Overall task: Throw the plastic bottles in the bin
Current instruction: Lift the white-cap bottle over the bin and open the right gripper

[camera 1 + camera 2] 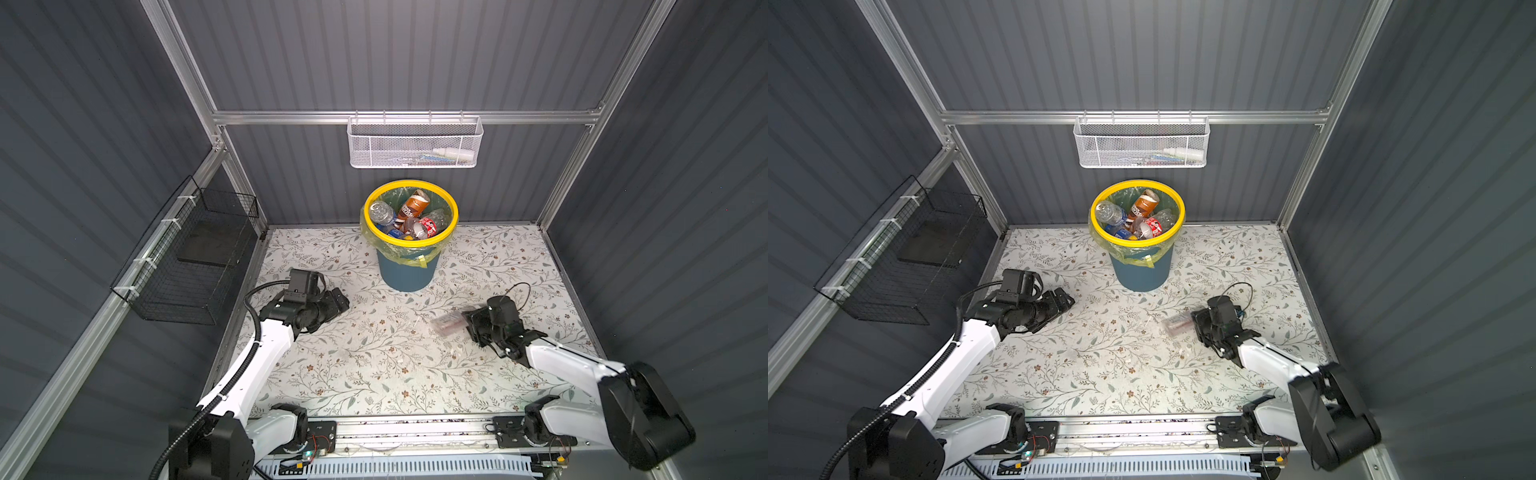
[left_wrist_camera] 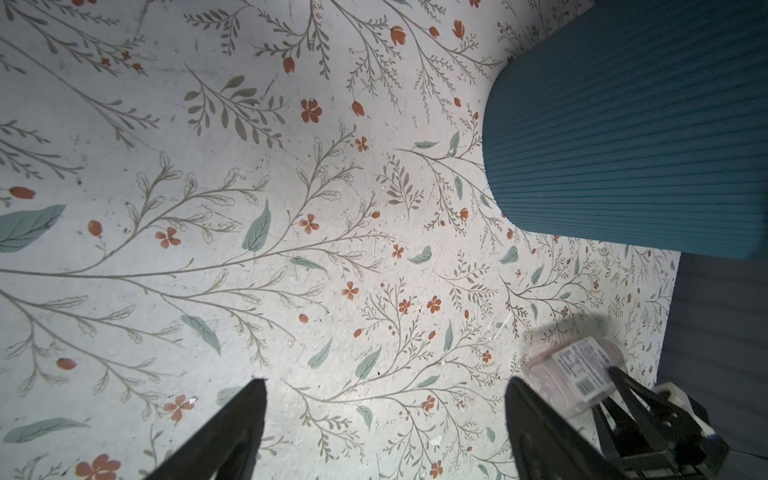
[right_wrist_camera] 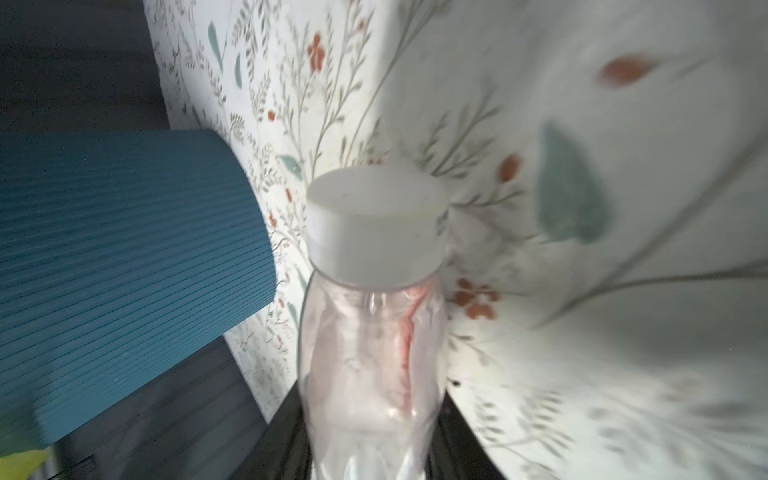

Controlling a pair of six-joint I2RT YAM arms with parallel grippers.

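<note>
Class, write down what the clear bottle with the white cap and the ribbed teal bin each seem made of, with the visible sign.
Clear white-capped bottle: probably thin glossy transparent plastic; a pinkish label shows through its wall. Ribbed teal bin: seemingly opaque moulded plastic, matte, with fine even ribs.

Top views look down (wrist views share the bin (image 2: 623, 133)).

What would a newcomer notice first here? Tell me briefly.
The yellow-rimmed bin at the back of the flowered table, piled with bottles. Next, the right gripper shut on a clear bottle with a white cap, while the left gripper stands open and empty.
</note>
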